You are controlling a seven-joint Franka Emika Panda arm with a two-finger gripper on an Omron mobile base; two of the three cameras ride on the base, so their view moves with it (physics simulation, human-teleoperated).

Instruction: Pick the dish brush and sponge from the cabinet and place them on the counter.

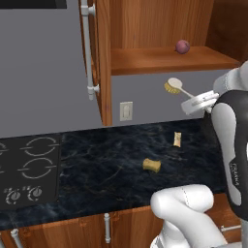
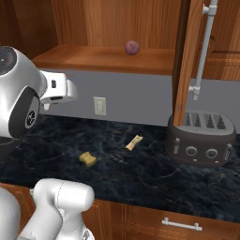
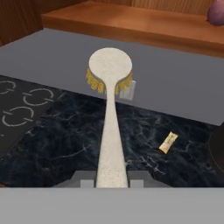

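Your hand (image 3: 112, 181) is clenched on the white stick handle of the yellow-bristled dish brush (image 3: 110, 87), held above the black marbled stone table (image 1: 97, 164) where the small yellow-tan sponge (image 1: 151, 165) already lies, so only setting the brush down remains.

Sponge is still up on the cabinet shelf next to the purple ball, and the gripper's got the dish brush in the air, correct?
Not quite. The sponge already lies on the counter, as the left base view shows; only the purple ball sits on the cabinet shelf. The rest holds: the gripper is shut on the dish brush handle, brush held in the air above the counter.
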